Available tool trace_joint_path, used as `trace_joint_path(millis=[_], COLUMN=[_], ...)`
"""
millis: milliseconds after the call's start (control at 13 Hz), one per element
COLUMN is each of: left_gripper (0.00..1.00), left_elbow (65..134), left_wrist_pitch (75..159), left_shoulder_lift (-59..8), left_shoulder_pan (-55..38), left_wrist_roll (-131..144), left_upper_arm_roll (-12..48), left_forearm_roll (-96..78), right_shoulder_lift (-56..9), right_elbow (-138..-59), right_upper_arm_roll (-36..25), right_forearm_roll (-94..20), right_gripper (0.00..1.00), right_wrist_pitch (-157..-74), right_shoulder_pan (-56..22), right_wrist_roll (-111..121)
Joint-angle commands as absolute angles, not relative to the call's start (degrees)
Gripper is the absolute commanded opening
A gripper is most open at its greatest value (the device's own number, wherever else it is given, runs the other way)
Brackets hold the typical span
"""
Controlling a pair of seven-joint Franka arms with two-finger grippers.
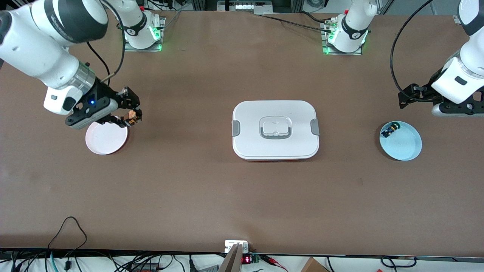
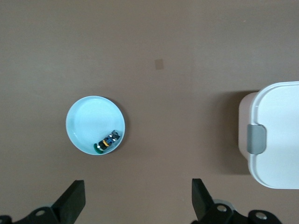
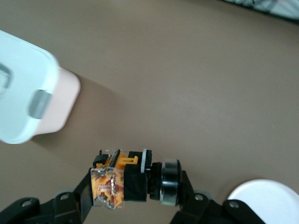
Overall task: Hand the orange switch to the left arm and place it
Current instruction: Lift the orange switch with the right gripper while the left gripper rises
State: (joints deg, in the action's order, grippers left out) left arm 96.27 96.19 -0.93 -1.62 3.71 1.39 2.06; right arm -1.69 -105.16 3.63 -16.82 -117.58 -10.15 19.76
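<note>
Orange switch (image 1: 132, 118) clamped in right gripper (image 1: 130, 120); left gripper (image 2: 138, 200) waits, agape.

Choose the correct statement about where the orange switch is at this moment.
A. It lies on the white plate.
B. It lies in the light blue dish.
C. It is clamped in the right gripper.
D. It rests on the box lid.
C: the right gripper is shut on the orange switch, held up beside the white plate.

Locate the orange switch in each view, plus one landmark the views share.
Front view: orange switch in the shut right gripper, above the white plate's edge.
Left wrist view: not in it.
Right wrist view: clamped between the fingers, in the foreground.
Shared landmark: the box.
</note>
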Motion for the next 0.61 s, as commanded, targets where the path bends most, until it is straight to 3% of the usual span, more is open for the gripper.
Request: trace_joint_path(millis=[0,537], left_gripper=[1.00,1.00], left_elbow=[94.8,94.8], left_wrist_pitch=[95.2,80.6], left_shoulder_lift=[-1.8,-3.1], left_shoulder_pan=[0.5,6.1], left_wrist_roll=[3.2,2.5], left_upper_arm_roll=[0.8,1.1], left_forearm_roll=[-5.0,-20.6], right_shoulder_lift=[-1.6,-3.2], right_elbow=[-101.2,-94.8], right_upper_arm_roll=[3.5,14.9], right_forearm_roll=[-23.5,-38.0], right_gripper=[0.00,0.00], right_wrist_pitch=[-116.5,-118.8], right_shoulder_pan=[-13.0,-15.2], right_wrist_roll=[24.0,30.1])
